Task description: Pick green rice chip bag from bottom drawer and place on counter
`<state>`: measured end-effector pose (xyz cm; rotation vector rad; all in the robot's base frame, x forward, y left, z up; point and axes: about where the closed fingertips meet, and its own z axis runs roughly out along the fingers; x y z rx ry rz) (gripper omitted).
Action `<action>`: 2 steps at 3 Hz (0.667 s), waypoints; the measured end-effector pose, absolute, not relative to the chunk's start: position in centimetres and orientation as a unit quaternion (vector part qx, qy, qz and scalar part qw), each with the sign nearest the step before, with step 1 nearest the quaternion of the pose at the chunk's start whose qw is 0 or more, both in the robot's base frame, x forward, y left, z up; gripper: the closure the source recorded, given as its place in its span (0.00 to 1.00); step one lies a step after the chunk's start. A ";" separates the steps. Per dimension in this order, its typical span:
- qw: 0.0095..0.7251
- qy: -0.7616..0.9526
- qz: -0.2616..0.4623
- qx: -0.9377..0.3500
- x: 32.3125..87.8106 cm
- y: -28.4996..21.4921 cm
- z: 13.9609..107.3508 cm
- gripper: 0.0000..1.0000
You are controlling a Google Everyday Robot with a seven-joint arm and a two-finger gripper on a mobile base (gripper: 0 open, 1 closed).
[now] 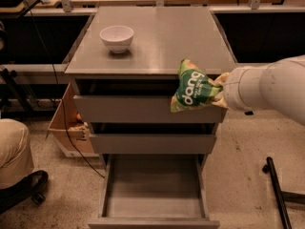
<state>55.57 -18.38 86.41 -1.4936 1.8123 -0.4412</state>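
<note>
My gripper (pixel 217 92) comes in from the right on a thick white arm and is shut on the green rice chip bag (pixel 193 87). I hold the bag in the air in front of the top drawer, just below the counter's front edge. The bag is crinkled green foil with white "dang" lettering. The counter (pixel 167 37) is the grey top of the cabinet. The bottom drawer (pixel 152 194) is pulled fully out, and its grey inside shows nothing in it.
A white bowl (pixel 116 37) stands on the counter at the back left. A cardboard box (pixel 66 125) sits on the floor left of the cabinet. A person's knee and shoe (pixel 16 171) are at the lower left. A black stand leg (pixel 276 190) lies at the lower right.
</note>
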 end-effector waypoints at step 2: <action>0.422 0.660 -0.208 -0.585 61.4 -16.8 94.5 1.00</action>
